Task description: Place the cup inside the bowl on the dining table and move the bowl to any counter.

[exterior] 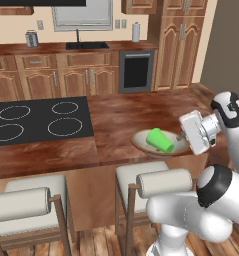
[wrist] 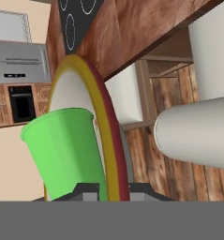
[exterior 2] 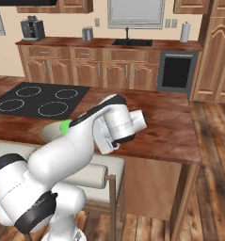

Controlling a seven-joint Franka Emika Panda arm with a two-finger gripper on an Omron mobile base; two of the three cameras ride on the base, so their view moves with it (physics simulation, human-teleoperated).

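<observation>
The cup (exterior: 159, 140) lies on its side inside the bowl (exterior: 141, 142), so the first half of the task looks done; the move to a counter is what is left. The bowl is held in the air at the near edge of the dining table (exterior: 126, 117), just above the stools. In the hand view the bowl's rim (wrist: 108, 140) runs straight down between the two dark tips of the gripper (wrist: 114, 191), with the cup just to one side of them. The jaws stand narrow and appear closed on that rim, so the bowl seems gripped and already lifted, as far as I can judge.

Around the jaws room is tight on the near side: the table edge and a stool's padded backrest (exterior: 163, 182) lie just below. Beyond the jaws the tabletop is bare wood, with the cooktop (exterior: 38, 120) well off to the side. The counter (exterior: 51, 49) with the sink lies far across the floor, so the base will likely have to drive, carrying the bowl level.
</observation>
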